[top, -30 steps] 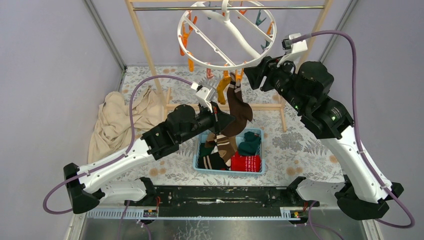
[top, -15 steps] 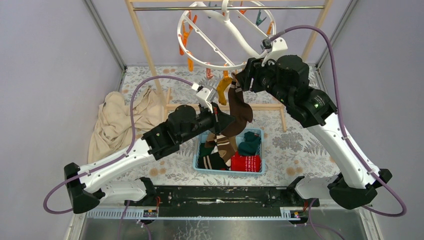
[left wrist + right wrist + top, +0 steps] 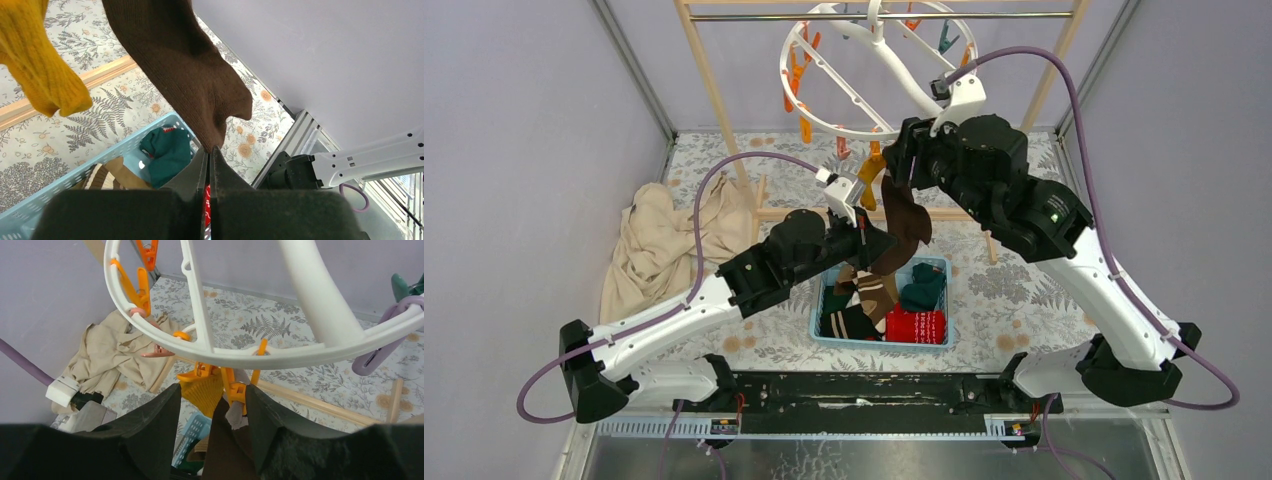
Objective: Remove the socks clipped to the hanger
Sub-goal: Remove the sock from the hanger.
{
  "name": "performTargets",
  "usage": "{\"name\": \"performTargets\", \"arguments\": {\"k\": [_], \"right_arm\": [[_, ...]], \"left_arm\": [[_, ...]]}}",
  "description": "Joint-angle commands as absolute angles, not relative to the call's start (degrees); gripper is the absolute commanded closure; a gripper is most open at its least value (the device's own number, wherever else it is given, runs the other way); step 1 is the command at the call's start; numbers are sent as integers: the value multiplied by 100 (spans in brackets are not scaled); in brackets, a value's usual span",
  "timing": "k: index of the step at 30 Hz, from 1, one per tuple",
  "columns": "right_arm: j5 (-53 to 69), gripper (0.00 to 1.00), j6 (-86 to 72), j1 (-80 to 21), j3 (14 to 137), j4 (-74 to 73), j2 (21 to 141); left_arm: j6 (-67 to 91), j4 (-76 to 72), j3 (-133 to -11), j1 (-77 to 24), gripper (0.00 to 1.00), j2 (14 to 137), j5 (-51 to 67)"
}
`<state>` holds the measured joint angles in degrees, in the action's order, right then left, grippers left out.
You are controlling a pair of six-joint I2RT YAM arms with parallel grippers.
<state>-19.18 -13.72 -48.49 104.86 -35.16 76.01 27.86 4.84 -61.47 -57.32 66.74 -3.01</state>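
over the flowered table the hanger held a mustard sock and a brown sock clipped; your left gripper was clenched on the brown sock's toe; your right gripper stood released around its orange clip.

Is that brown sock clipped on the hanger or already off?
Clipped on. The brown sock hangs from an orange clip under the hanger; the left gripper pinches its toe.
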Motion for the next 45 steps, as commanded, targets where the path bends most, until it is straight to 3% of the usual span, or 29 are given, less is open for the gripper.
{"name": "performTargets", "arguments": {"k": [1, 10, 45], "right_arm": [[-2946, 43, -1268, -5203, 10919, -3730, 7821], [-4258, 47, -1203, -5633, 11224, -4043, 8006], [-4729, 46, -813, -5766, 11636, -3782, 8628]], "left_arm": [[2733, 268, -6136, -5704, 100, 6686, -328], [2699, 291, -6114, -5696, 100, 6636, -310], [2689, 321, -6092, -5644, 100, 6572, -228]]}}
